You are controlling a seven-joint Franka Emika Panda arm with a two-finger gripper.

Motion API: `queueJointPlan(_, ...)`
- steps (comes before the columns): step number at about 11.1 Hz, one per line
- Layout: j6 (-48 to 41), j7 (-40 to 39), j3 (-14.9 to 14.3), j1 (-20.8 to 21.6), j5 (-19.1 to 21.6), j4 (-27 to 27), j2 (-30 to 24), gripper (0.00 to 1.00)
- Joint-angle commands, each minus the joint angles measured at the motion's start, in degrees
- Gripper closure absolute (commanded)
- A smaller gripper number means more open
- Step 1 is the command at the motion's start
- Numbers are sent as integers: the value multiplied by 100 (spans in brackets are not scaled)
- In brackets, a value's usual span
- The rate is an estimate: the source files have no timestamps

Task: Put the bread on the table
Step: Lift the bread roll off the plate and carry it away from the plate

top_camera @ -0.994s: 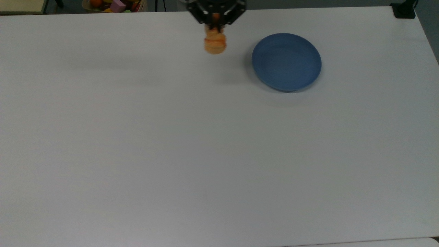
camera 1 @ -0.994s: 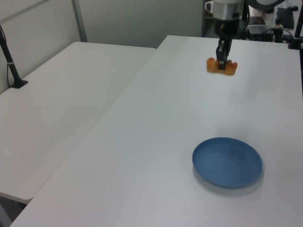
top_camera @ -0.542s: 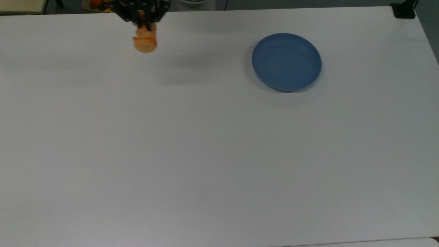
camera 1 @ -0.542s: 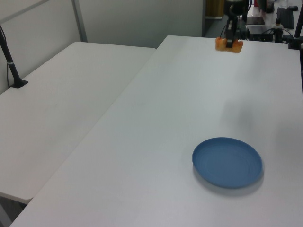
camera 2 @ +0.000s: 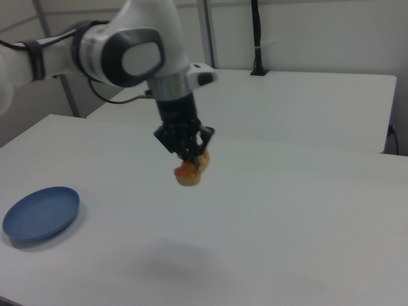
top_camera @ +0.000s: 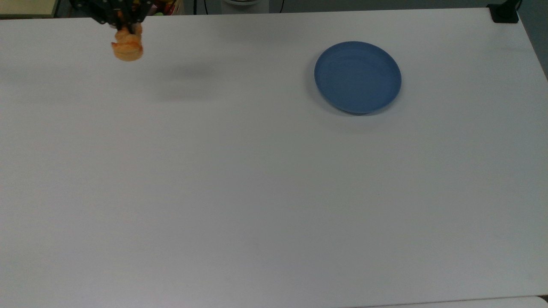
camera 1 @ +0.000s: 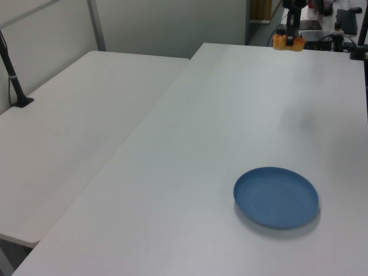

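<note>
The bread (top_camera: 127,48), a small golden-orange ridged roll, hangs in the air well above the white table (top_camera: 257,192). My gripper (top_camera: 124,29) is shut on the bread's top. In the top view the pair sits at the upper left, near the far table edge. In the left view the bread (camera 1: 288,42) is at the top right, held by the gripper (camera 1: 289,35). In the right view the bread (camera 2: 189,172) hangs under the black gripper (camera 2: 191,160), with its shadow on the table (camera 2: 287,210) below.
A round blue plate (top_camera: 358,77) lies on the table toward the top view's right, also seen as the plate (camera 1: 276,197) and the plate (camera 2: 41,213). A second white table (camera 1: 63,126) stands alongside. A box of toys (top_camera: 165,6) and a black clamp (top_camera: 504,13) sit at the far edge.
The gripper has carried the bread steadily toward the top view's left, away from the blue plate. The plate has not moved.
</note>
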Motion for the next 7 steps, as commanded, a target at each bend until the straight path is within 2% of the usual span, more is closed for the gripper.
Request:
queueJointPlan(1,256,-839,-49,-591,605,515,659,83)
queueJointPlan(4,864,-912,-31,-777,721,603,1064,83)
queueJointPlan(7,1111,-868,4,-926,730,1164,1748,83)
